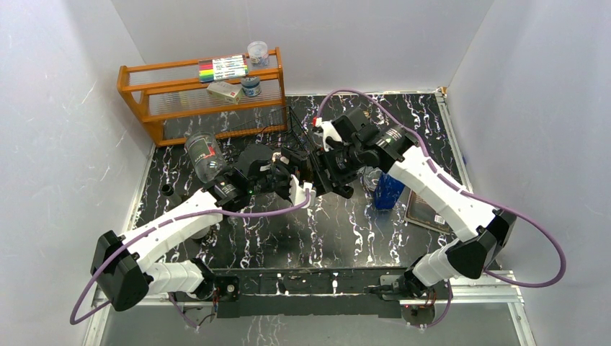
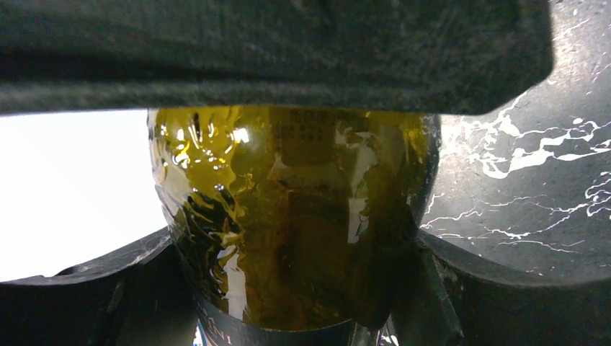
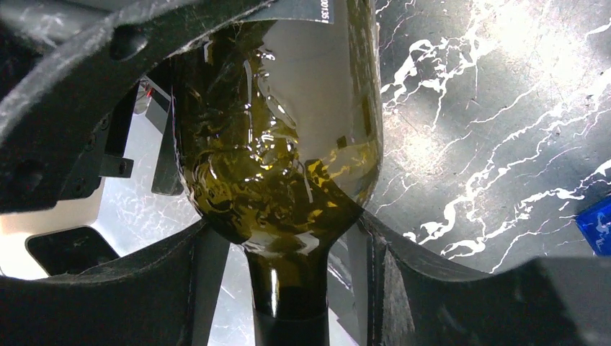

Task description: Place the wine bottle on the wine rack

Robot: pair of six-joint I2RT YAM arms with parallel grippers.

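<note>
Black stone-look surface [image 1: 339,231] with white veins fills the middle of the top view. The orange wooden shelf [image 1: 180,101] stands at upper left. Just to its right, near top centre, the thin black wire of the wine rack [image 1: 294,133] shows only faintly.

The two arms reach in from the lower corners and meet at the centre of the frame. The wine bottle [image 2: 288,216] is there between them, below the rack, not on it and almost wholly hidden from above. It is held clear of the surface.

Close up, the bottle is clear olive-green glass, shading to yellow where light comes through, with wet-looking rippled reflections. A dark band with gold lettering crosses its body at the bottom edge of the left wrist view. In the right wrist view, a dark label with small pale printed digits sits at the top edge. Below it the round shoulder narrows to a dark neck.

The left claw [image 2: 295,303] grips the bottle's body, with a dark finger pressed against each side. The right claw [image 3: 288,288] straddles the neck just under the shoulder. Thin gaps show beside the neck, and I cannot tell whether it is clamping the glass.

A clear plastic bottle [image 1: 204,155] stands left of centre. A blue object [image 1: 389,189] stands right of centre.
</note>
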